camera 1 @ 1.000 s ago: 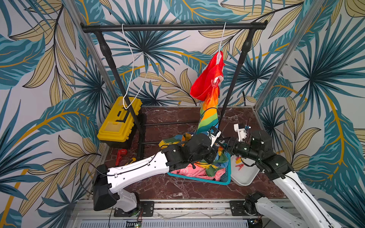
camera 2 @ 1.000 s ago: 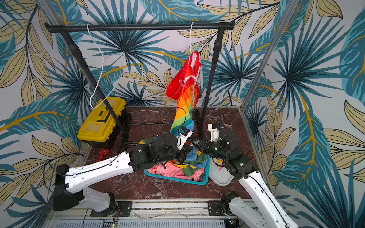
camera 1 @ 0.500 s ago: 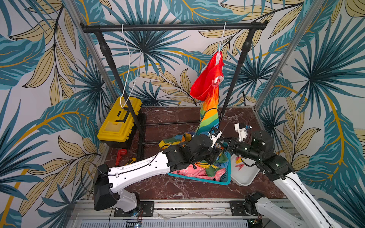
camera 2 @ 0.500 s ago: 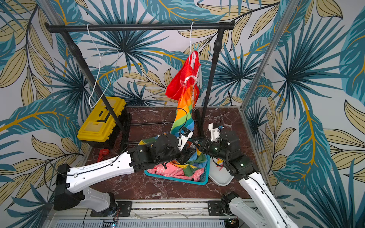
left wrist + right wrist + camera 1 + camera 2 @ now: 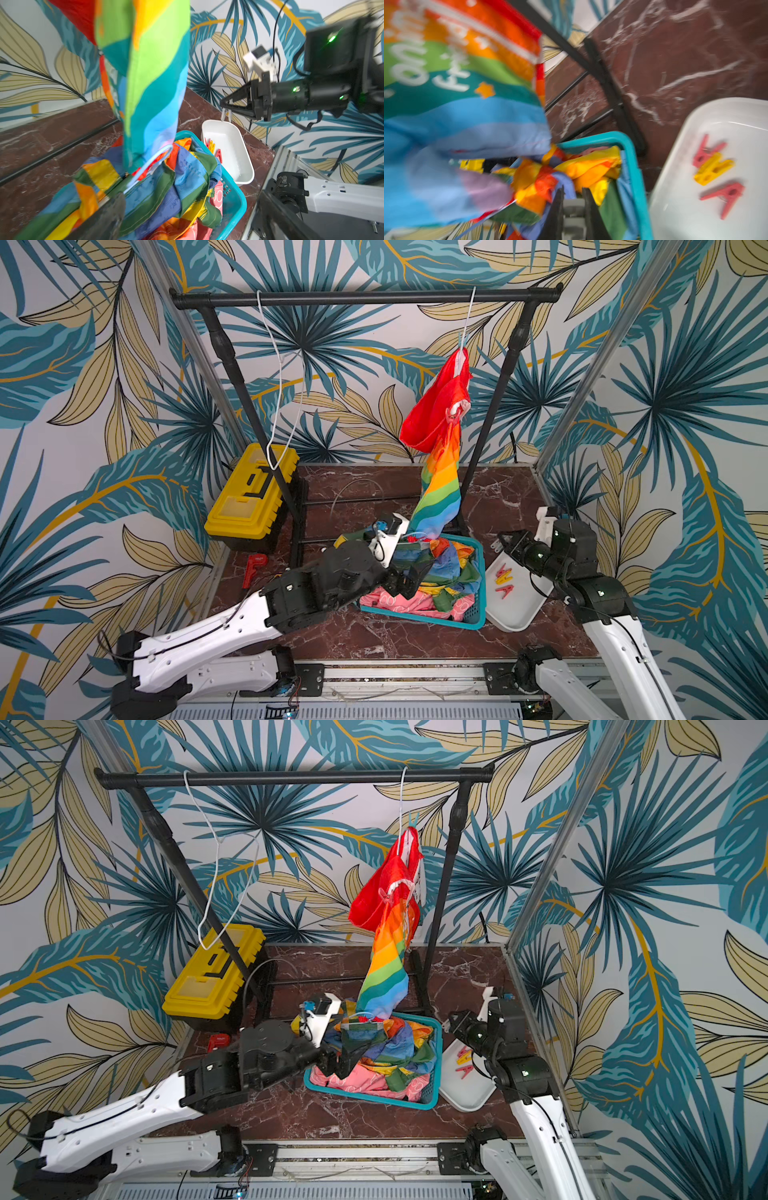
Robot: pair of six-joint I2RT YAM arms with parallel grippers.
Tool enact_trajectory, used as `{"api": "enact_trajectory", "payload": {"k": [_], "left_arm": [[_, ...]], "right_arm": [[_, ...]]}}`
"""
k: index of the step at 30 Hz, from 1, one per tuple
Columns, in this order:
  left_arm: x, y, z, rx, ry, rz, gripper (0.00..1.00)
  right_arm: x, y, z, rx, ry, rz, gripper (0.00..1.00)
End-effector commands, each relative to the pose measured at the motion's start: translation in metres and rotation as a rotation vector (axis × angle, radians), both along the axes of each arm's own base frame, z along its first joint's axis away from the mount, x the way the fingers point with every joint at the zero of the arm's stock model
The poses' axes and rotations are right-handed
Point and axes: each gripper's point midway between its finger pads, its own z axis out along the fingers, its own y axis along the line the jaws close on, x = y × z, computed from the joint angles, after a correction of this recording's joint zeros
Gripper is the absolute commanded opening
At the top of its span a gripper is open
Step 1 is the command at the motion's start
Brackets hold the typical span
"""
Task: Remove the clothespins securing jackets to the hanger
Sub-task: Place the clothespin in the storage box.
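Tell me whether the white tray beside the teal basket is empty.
No, three clothespins lie in the white tray, two pinkish-red and one yellow.

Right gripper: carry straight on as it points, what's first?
The right gripper likely meets the heaped jackets in the teal basket first; the hanging jacket's hem lies near that line, depth unclear.
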Motion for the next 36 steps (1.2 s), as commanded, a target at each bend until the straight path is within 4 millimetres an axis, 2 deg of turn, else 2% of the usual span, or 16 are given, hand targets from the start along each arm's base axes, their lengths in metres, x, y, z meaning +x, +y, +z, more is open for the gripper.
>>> {"api": "enact_trajectory", "payload": {"k": [1, 4, 6, 8, 9, 14, 15, 17, 19, 22, 24, 27, 29, 32, 36], "left_arm": [[0.004, 0.029, 0.000, -0.034, -0.042, 0.086, 1.00], [0.005, 0.048, -0.005, -0.056, -0.051, 0.132, 1.00], [0.005, 0.054, -0.009, -0.059, -0.047, 0.137, 1.00], [0.005, 0.057, -0.012, -0.064, -0.040, 0.142, 1.00], [0.006, 0.056, -0.013, -0.062, -0.039, 0.140, 1.00], [0.010, 0.050, -0.019, -0.035, -0.029, 0.132, 0.99], [0.011, 0.049, -0.021, -0.029, -0.028, 0.137, 0.99], [0.015, 0.050, -0.023, -0.018, -0.029, 0.148, 1.00], [0.017, 0.052, -0.025, -0.009, -0.030, 0.158, 0.99], [0.030, 0.067, -0.033, 0.018, -0.002, 0.246, 0.99], [0.040, 0.080, -0.042, 0.041, 0.041, 0.298, 0.99], [0.054, 0.099, -0.058, 0.050, 0.119, 0.371, 1.00], [0.059, 0.106, -0.070, 0.055, 0.170, 0.391, 1.00], [0.067, 0.113, -0.086, 0.072, 0.231, 0.432, 0.99], [0.070, 0.112, -0.099, 0.084, 0.268, 0.450, 1.00]], "right_arm": [[-0.016, -0.046, -0.074, -0.039, 0.197, -0.183, 0.02], [-0.019, -0.068, -0.127, 0.008, 0.282, -0.299, 0.02], [-0.023, -0.079, -0.154, 0.018, 0.323, -0.357, 0.03], [-0.026, -0.089, -0.171, 0.017, 0.343, -0.402, 0.07], [-0.023, -0.091, -0.174, 0.015, 0.331, -0.407, 0.13], [-0.022, -0.101, -0.180, -0.034, 0.369, -0.433, 0.64], [-0.023, -0.102, -0.179, -0.039, 0.375, -0.434, 0.72], [-0.023, -0.102, -0.171, -0.051, 0.372, -0.425, 0.81], [-0.019, -0.097, -0.155, -0.060, 0.341, -0.373, 0.79], [-0.007, -0.072, -0.107, -0.164, 0.197, -0.241, 0.67], [-0.003, -0.041, -0.069, -0.274, 0.086, -0.112, 0.58], [-0.006, 0.011, -0.030, -0.331, -0.064, 0.090, 0.51], [-0.013, 0.047, -0.012, -0.359, -0.151, 0.229, 0.47], [-0.022, 0.098, 0.004, -0.414, -0.248, 0.400, 0.47], [-0.033, 0.167, 0.021, -0.443, -0.359, 0.581, 0.58]]}}
